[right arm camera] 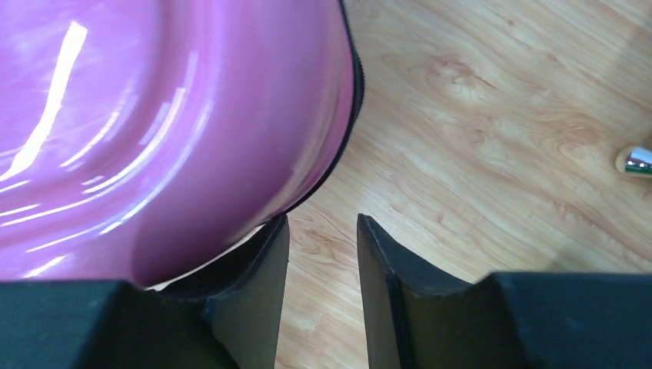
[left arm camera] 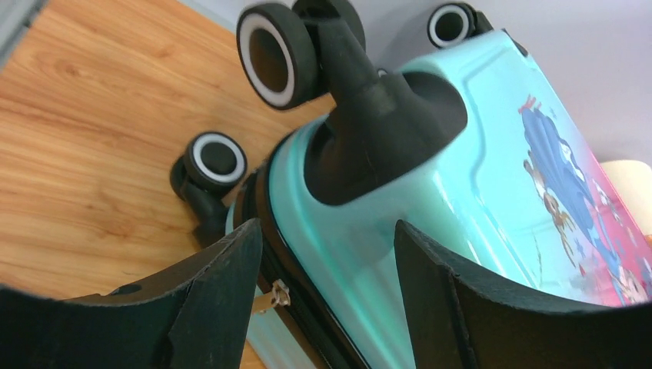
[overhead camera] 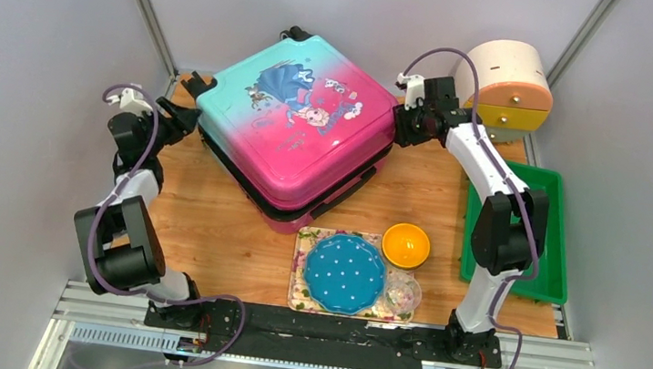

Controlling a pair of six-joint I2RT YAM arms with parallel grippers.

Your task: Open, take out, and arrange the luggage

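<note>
The luggage (overhead camera: 296,131), a pink-to-turquoise suitcase with a cartoon girl print, lies flat at the middle back of the wooden table, with a dark seam between its two shells. My left gripper (overhead camera: 187,120) is at its turquoise left corner by the black wheels (left arm camera: 269,54). It is open, its jaws on either side of the turquoise shell edge (left arm camera: 338,254), and a metal zipper pull (left arm camera: 274,296) shows beside the left finger. My right gripper (overhead camera: 400,123) is at the pink right corner (right arm camera: 154,138). It is open and empty, its left finger (right arm camera: 257,284) beside the pink shell.
A floral tray (overhead camera: 300,273) near the front holds a blue dotted plate (overhead camera: 344,272) and a clear glass bowl (overhead camera: 403,293). An orange bowl (overhead camera: 406,244) sits beside them. A green tray (overhead camera: 546,235) lies at the right, and a round cream drawer cabinet (overhead camera: 509,85) at the back right.
</note>
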